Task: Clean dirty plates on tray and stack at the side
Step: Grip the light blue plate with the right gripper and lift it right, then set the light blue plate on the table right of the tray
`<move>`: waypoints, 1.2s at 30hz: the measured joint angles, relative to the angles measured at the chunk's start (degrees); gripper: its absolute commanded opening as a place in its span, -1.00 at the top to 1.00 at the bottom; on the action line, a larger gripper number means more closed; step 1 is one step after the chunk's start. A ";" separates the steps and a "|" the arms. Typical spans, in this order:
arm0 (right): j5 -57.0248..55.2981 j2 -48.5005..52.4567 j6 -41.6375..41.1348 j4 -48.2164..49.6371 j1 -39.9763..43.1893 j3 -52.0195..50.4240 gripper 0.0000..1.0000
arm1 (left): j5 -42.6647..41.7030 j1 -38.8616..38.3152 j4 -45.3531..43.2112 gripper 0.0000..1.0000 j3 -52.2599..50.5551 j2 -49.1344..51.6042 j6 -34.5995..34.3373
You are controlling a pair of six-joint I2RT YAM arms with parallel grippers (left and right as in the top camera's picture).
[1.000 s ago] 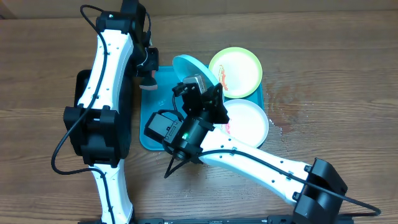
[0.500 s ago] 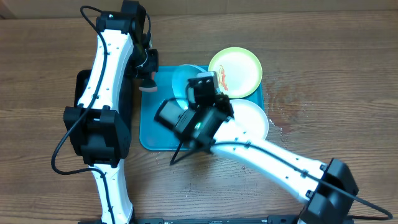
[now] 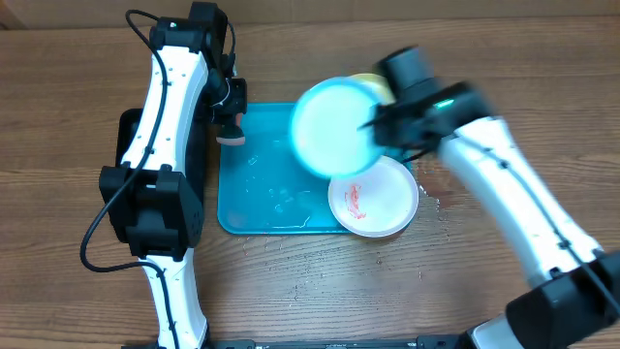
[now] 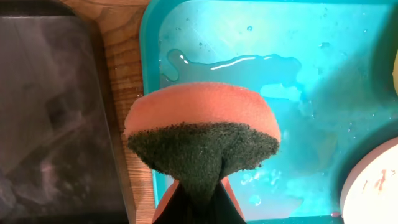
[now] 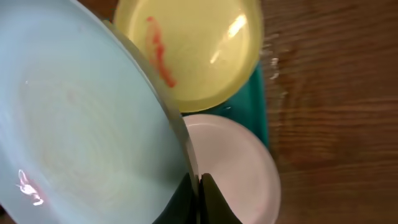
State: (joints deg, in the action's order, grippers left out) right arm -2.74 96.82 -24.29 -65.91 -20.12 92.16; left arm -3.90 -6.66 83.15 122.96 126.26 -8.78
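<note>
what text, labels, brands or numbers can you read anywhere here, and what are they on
None: no words, labels, brands or numbers show in any view.
white plate and yellow-green plate: the red marks are smears, not writing.
pale blue plate, tray, sponge: no print.

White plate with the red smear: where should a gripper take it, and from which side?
Pinch the rim of the white plate, lower right in the overhead view, from the table side. It is shallow and there seems to ride over the corner of the tray, leaving finger room beneath.
</note>
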 measured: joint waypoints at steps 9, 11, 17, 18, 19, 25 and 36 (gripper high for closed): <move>5.95 -0.13 3.13 3.19 25.88 -2.67 0.93 | 0.00 -3.23 -0.02 0.92 0.00 0.00 0.00; 6.58 -0.13 3.39 5.66 30.16 -6.01 0.93 | -0.02 -3.89 -0.02 0.92 0.00 0.00 -0.02; 8.39 -0.13 3.28 14.75 38.01 -19.12 0.93 | -0.02 -5.20 0.00 0.92 0.00 0.00 -0.04; 8.52 -0.11 3.28 15.96 38.34 -20.57 0.93 | -0.02 -5.42 -0.04 0.92 0.00 0.00 -0.04; 8.55 -0.11 3.08 16.96 38.73 -22.34 0.93 | -0.02 -5.66 0.00 0.92 0.00 0.00 -0.04; 9.51 -0.13 0.74 27.28 38.77 -31.93 0.92 | -0.04 -6.47 0.02 0.92 0.00 0.00 -0.04; 12.26 -0.13 -1.09 31.19 38.77 -36.63 -0.35 | -0.17 -8.50 1.77 0.92 0.00 0.00 -0.07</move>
State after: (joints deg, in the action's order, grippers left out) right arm 9.52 96.68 -25.39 -34.72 18.65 55.53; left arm -4.08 -15.16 84.93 122.96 126.26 -8.84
